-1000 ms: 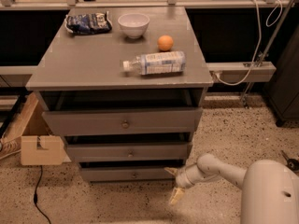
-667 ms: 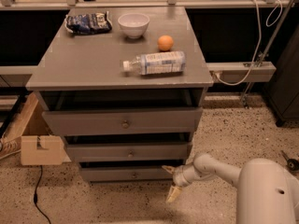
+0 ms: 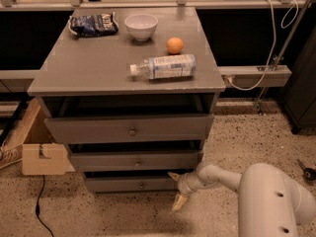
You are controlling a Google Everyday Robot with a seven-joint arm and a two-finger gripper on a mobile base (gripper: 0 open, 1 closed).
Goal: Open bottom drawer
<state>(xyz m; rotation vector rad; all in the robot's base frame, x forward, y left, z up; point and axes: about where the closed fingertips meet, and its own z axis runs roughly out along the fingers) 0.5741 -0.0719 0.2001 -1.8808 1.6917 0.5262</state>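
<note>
From my station I count three grey drawers in the front of the desk (image 3: 89, 68), each with one round knob at its centre. The bottom drawer (image 3: 113, 184) is the narrowest and lowest, down by the speckled floor. Its small knob (image 3: 142, 184) is untouched, and there is a dark gap above its front. The middle drawer (image 3: 108, 161) and top drawer (image 3: 98, 128) sit above it, each wider than the one below.

My single arm (image 3: 222, 177) reaches in from the near right. The gripper (image 3: 176, 189) hangs low, just beside the right end of the bottom drawer. Its jaws stand spread apart, one tip pointing up toward the drawer corner and the other down toward the floor, with nothing between them. I cannot tell whether the upper tip touches the drawer front.

Four things rest on the desk top. One dark snack bag (image 3: 93, 23) lies far left and one white bowl (image 3: 141, 25) is just right of it. One orange (image 3: 174, 45) sits to the right, and one plastic bottle (image 3: 165, 66) lies on its side nearer me.

One cardboard box (image 3: 42, 158) stands on the floor to the left.
</note>
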